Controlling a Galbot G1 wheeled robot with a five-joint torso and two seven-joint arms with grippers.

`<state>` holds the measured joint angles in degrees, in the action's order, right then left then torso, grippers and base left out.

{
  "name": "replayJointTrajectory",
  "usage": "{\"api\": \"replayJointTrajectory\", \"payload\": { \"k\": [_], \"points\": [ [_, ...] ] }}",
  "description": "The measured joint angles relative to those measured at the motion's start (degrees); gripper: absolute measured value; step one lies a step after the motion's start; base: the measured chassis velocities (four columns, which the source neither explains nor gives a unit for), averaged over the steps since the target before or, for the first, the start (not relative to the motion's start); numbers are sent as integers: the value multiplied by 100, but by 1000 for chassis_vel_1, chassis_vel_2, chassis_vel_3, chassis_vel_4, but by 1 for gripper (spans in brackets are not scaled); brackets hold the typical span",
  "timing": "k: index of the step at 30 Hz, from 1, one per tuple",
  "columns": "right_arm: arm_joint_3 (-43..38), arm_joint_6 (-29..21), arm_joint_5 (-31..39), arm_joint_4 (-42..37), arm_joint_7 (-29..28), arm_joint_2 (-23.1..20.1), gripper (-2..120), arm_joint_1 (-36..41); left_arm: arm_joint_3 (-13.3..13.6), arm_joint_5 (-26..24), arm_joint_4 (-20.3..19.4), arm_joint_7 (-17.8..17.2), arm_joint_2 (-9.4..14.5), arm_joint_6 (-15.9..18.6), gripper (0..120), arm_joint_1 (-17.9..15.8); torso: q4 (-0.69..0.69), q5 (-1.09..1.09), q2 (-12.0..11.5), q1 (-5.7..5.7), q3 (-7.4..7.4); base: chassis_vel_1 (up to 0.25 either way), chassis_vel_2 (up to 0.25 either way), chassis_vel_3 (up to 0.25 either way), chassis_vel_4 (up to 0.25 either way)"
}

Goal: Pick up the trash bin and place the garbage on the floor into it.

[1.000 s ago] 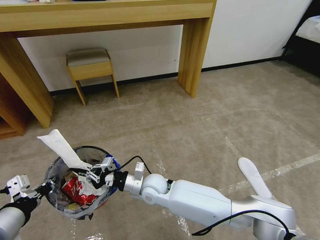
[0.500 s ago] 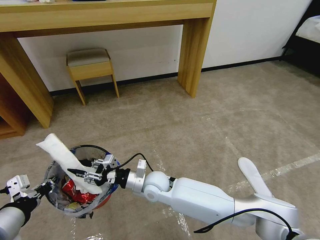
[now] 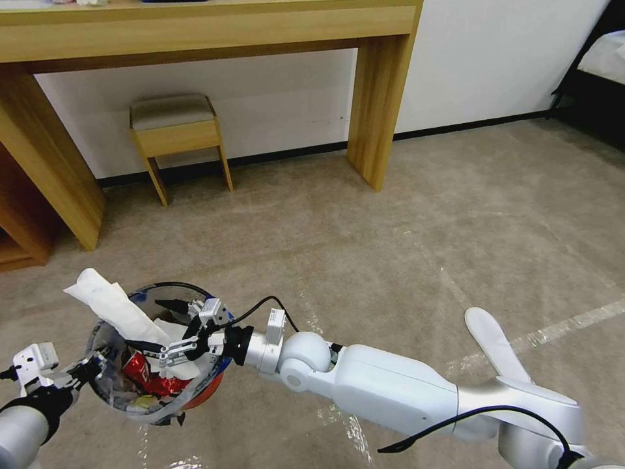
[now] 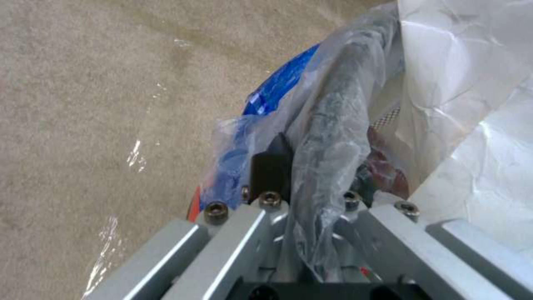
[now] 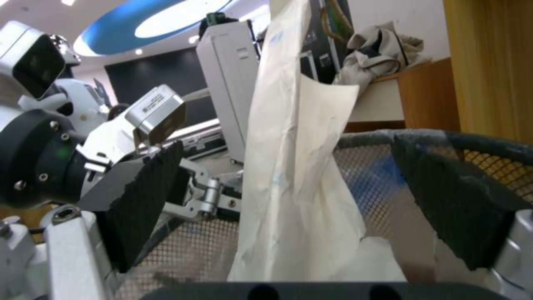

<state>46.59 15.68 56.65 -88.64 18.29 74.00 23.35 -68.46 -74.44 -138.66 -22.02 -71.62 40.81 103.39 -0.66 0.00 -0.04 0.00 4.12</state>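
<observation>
Both arms low, right gripper (image 3: 170, 326) wide over trash bin (image 3: 124, 397)

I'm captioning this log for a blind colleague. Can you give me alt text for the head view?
The right tool, open, is inside the trash bin beside a long white paper piece leaning over the rim, above a crushed red can. The left tool grips the bin's rim above the beige carpet.

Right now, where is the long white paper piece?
In the head view the long white paper piece leans out over the far-left rim of the trash bin, at lower left, beside the open right gripper.
</observation>
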Motion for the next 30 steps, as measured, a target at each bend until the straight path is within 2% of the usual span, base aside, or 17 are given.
{"api": "replayJointTrajectory", "payload": {
  "k": [17, 30],
  "points": [
    [-289, -2, 35, -158, -8, -37, 96, -122, -11, 8, 51, 8, 6, 0, 1, -10, 0, 0, 0, 0, 0, 0, 0, 0, 0],
    [-1020, -120, 231, -864, -95, -250, 98, -372, -7, 9, 92, 8, 15, -1, 1, -44, 0, 0, 0, 0, 0, 0, 0, 0, 0]
  ]
}}
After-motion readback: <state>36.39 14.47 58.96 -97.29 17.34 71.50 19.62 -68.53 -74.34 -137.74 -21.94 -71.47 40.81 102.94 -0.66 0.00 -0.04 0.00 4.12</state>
